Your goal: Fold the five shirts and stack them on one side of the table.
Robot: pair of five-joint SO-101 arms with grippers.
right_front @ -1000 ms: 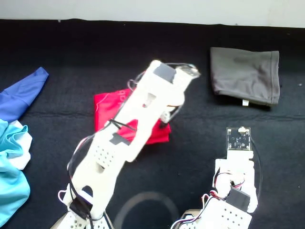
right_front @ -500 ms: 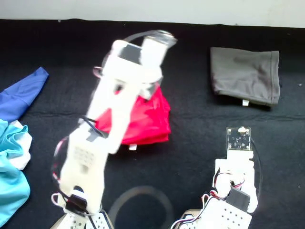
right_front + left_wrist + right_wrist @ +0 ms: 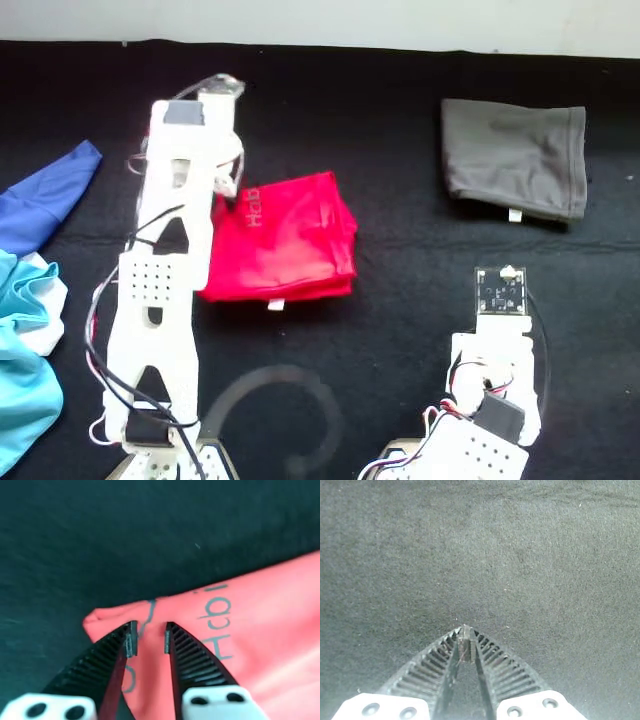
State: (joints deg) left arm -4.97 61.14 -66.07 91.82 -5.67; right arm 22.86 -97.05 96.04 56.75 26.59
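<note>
Hovering: left jaws, narrowly parted and gripping nothing, hang over a corner of the red shirt (image 3: 240, 645), probably placed to pinch it.
Red shirt: soft folded rectangle with printed letters, mid-desk.
Grey shirt (image 3: 515, 160): folded, far right, likely the stack's start.
Blue shirts (image 3: 30, 290): crumpled heap at the left edge.
Right jaws: pressed together, empty, above the fuzzy black desk (image 3: 520, 555).

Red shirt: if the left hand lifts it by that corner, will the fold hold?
Probably not: the red shirt is soft layered cloth, so it would likely droop and unfold. It looks light. Pushed, it may bunch on the fuzzy black cover rather than slide.
</note>
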